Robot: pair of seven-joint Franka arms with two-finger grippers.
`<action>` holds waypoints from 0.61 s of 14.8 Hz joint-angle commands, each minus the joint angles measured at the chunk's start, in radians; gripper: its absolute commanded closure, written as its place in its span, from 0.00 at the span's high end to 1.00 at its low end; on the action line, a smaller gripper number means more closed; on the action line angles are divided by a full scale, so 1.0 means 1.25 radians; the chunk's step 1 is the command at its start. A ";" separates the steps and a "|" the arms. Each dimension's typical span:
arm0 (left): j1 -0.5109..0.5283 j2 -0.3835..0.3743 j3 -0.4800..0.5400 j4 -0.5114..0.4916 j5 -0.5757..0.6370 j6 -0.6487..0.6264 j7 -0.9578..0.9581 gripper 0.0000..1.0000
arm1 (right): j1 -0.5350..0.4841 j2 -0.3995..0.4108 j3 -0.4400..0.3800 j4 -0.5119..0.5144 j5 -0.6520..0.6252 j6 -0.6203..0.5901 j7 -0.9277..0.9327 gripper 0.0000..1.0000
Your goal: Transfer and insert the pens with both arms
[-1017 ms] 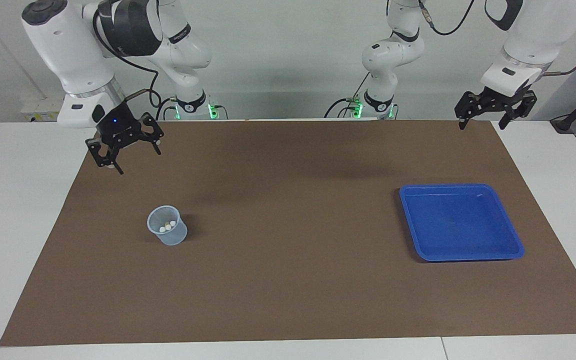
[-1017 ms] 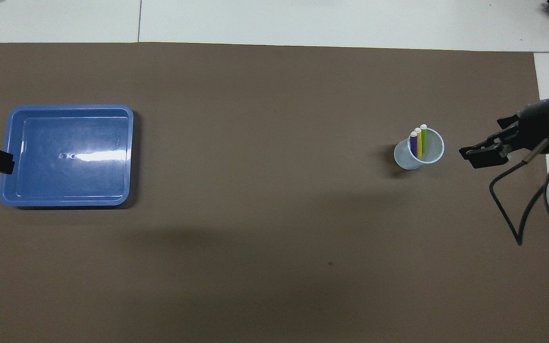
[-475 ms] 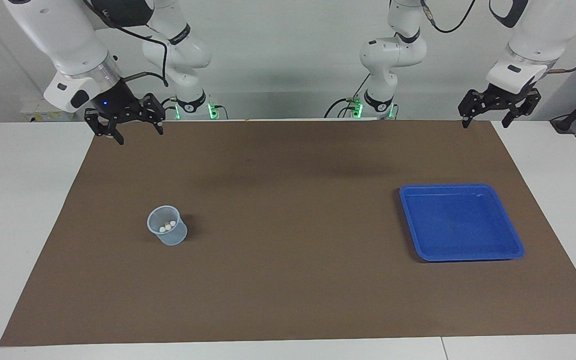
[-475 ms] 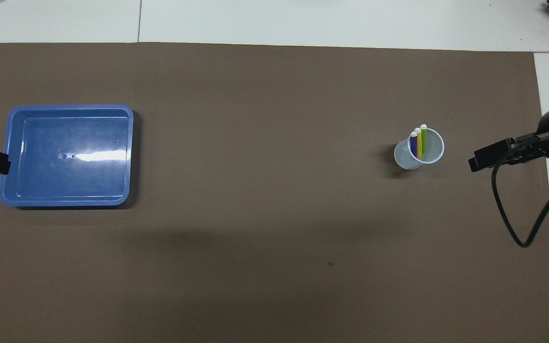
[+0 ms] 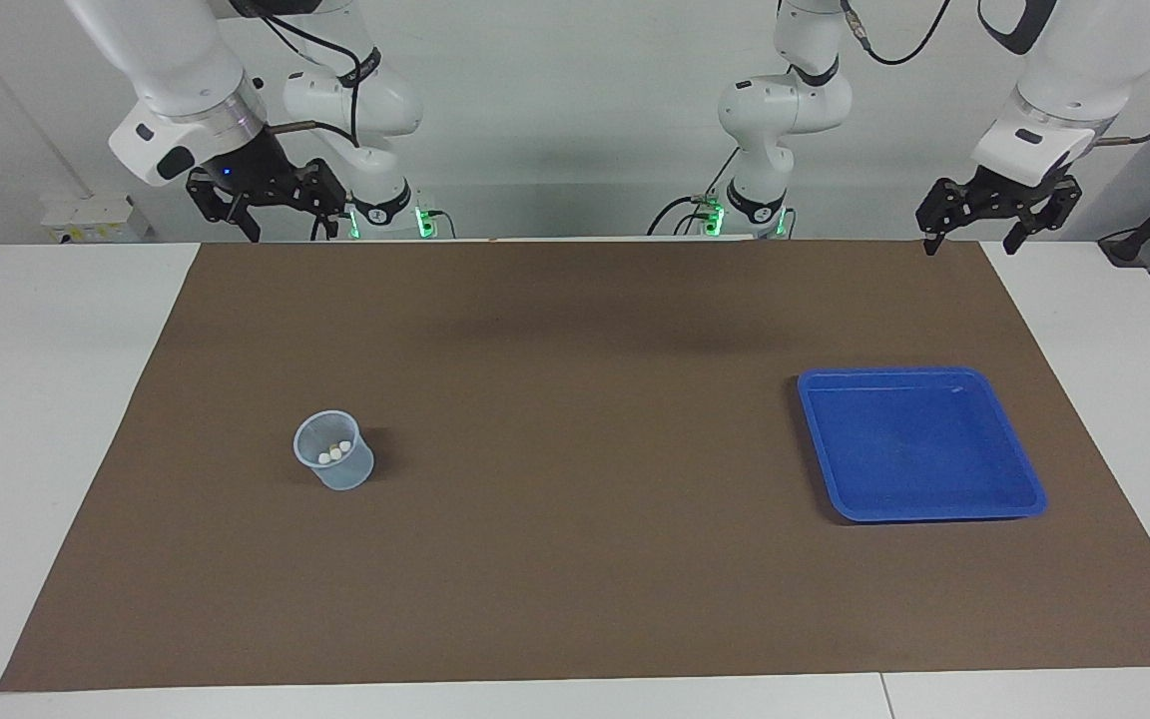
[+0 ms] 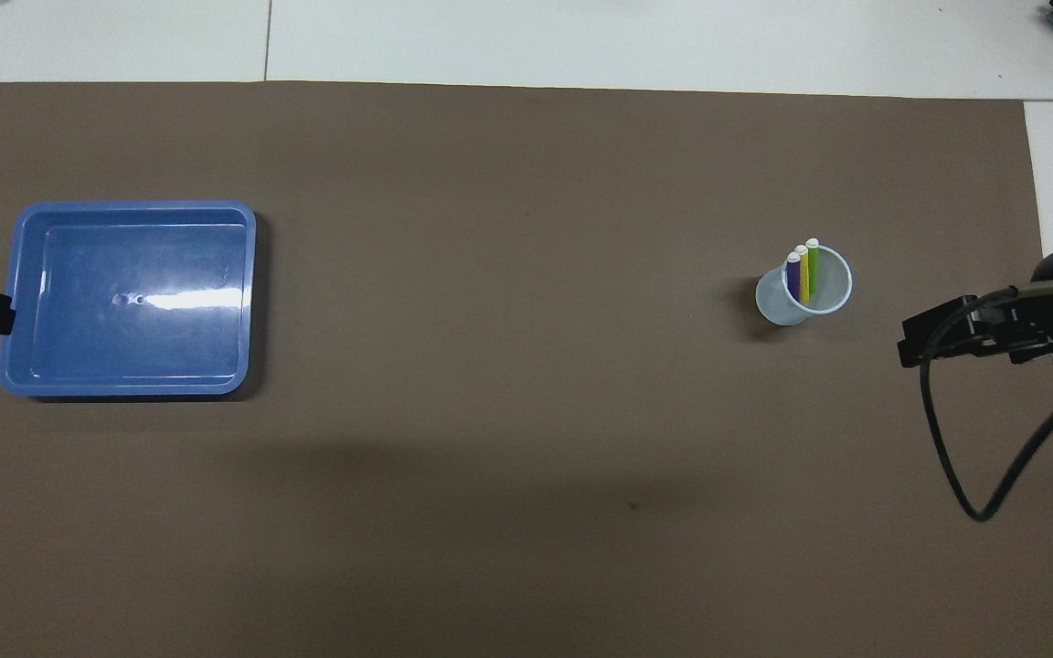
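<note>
Overhead view shows us the purple pen (image 6: 793,277), yellow pen (image 6: 803,273) and green pen (image 6: 813,267) standing together in the clear cup (image 6: 769,306), white caps up. We see that cup on the brown mat (image 5: 575,559) covering the counter (image 5: 46,399), toward the right arm's end. Well apart from the cup, toward the left arm's end, lies the blue tray (image 5: 1026,481). Our right gripper (image 5: 266,205) hangs above the mat's short side near the cup, jaws released and holding nothing. Our left gripper (image 5: 994,212) waits likewise above the other short side, near the tray, also released.
</note>
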 commanded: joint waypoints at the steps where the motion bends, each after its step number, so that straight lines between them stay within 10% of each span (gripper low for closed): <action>1: -0.007 -0.020 0.007 -0.019 -0.001 0.001 0.006 1.00 | -0.031 -0.025 -0.006 -0.032 -0.016 0.001 0.002 1.00; 9: -0.006 -0.020 0.007 -0.019 -0.001 0.001 0.006 1.00 | -0.064 -0.089 -0.007 -0.171 -0.002 0.262 -0.037 1.00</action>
